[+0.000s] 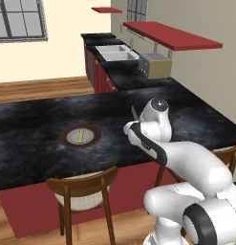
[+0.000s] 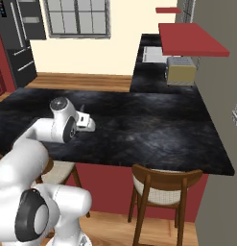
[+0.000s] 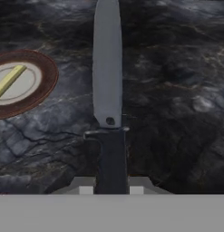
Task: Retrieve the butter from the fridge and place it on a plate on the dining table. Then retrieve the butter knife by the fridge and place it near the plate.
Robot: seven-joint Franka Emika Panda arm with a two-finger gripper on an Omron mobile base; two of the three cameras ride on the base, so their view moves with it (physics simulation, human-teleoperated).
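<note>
The two-finger gripper [image 3: 111, 188] clamped the thin grey butter knife [image 3: 107, 68] by its dark handle, blade forward, over the black marbled dining table [image 1: 38, 143], ready for setting down right of the brown-rimmed round plate [image 1: 80, 136] bearing the small yellow butter stick [image 1: 81, 135].

Plate [image 1: 80, 136] on dining table [image 1: 38, 119]

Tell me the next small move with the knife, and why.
Probably lower it onto the dining table and release: the pincer grips the butter knife above bare stone beside the plate, which already holds the butter.
</note>
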